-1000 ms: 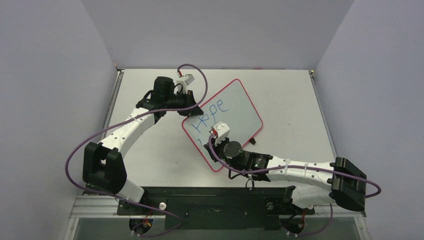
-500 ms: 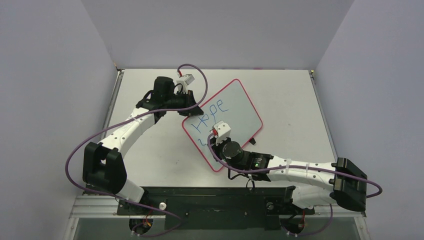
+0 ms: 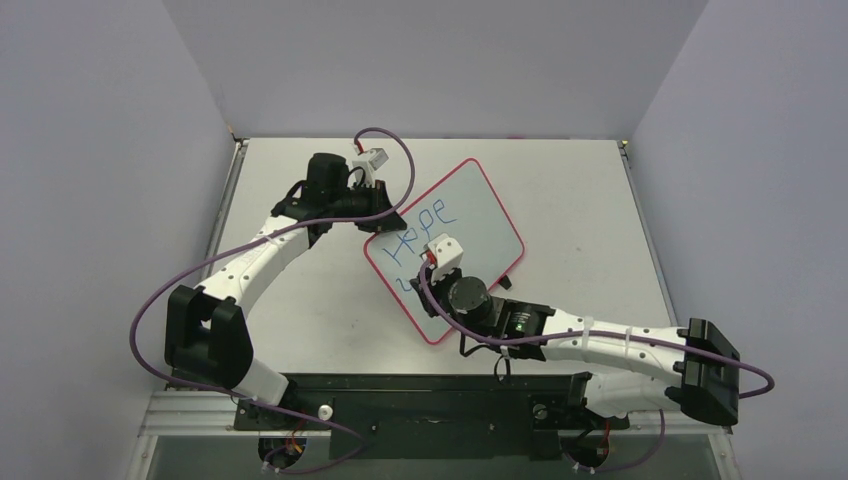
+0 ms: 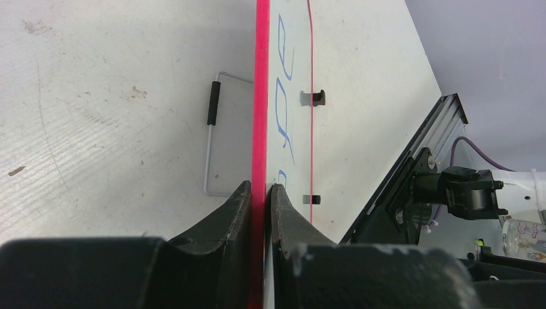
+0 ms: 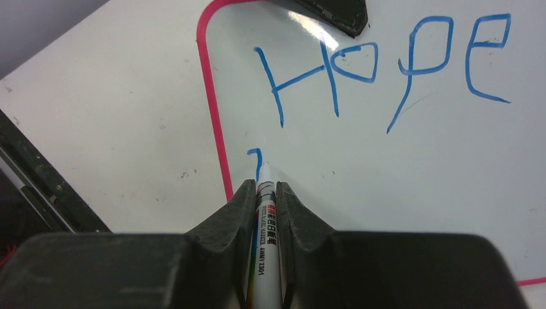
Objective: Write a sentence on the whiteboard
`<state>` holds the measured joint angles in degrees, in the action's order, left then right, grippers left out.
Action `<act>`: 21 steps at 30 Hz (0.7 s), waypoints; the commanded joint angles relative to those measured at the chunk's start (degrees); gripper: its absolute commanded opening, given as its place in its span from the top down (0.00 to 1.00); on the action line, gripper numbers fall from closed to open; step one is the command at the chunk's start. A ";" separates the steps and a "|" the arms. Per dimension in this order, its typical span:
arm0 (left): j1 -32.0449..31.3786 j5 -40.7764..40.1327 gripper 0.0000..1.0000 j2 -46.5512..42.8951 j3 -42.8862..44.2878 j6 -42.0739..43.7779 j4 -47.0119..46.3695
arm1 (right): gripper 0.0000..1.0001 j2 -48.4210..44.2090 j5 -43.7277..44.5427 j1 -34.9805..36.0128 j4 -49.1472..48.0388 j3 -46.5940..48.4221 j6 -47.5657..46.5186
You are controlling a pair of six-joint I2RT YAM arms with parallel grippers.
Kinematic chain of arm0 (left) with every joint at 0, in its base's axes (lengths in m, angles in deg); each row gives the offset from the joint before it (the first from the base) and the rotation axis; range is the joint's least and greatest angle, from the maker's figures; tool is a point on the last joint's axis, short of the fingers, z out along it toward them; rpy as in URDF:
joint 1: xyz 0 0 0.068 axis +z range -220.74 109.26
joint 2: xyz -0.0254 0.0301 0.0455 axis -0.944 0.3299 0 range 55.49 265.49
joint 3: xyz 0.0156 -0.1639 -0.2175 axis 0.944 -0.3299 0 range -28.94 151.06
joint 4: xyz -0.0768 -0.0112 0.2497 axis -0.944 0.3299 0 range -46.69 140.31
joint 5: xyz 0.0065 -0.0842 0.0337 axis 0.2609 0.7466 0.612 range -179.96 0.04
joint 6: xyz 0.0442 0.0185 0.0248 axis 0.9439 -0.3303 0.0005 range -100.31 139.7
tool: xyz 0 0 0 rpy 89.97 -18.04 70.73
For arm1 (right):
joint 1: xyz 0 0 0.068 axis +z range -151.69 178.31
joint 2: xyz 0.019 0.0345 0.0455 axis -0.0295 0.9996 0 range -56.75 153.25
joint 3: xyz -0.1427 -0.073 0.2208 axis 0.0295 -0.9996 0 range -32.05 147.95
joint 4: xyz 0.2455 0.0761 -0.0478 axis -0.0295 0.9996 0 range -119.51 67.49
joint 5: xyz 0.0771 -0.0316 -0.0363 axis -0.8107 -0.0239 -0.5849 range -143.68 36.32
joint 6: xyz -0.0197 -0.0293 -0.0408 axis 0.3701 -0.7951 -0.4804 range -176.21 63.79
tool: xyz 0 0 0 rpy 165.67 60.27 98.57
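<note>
I have the whiteboard (image 3: 485,205) held up at a tilt over the middle of the worktop (image 3: 580,190). My left end effector (image 4: 263,193) is clamped on its red rim at the board's 9 o'clock corner, steadying it. My right end effector (image 5: 264,188) grips a marker (image 5: 263,225), tip on the board. Of the sentence (image 5: 380,71), only "Hope" stands, plus one short stroke (image 5: 255,153) at 6 o'clock of the H, opening line two. I judge most of the writing remains.
</note>
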<state>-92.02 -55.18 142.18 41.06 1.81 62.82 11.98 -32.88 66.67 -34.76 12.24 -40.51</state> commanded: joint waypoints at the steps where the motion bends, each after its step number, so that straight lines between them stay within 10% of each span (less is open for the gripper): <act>1: 0.60 -5.85 1.00 -2.52 0.05 2.96 -2.19 | 1.00 0.51 -1.31 0.46 -3.09 4.24 -0.09; 21: 0.61 -5.93 1.00 -3.17 -0.12 3.04 -2.11 | 1.00 8.37 -2.01 -0.38 -3.97 7.55 0.51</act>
<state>-92.04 -55.18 142.16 40.99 1.91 62.82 19.94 -35.09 66.60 -36.40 18.75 -40.57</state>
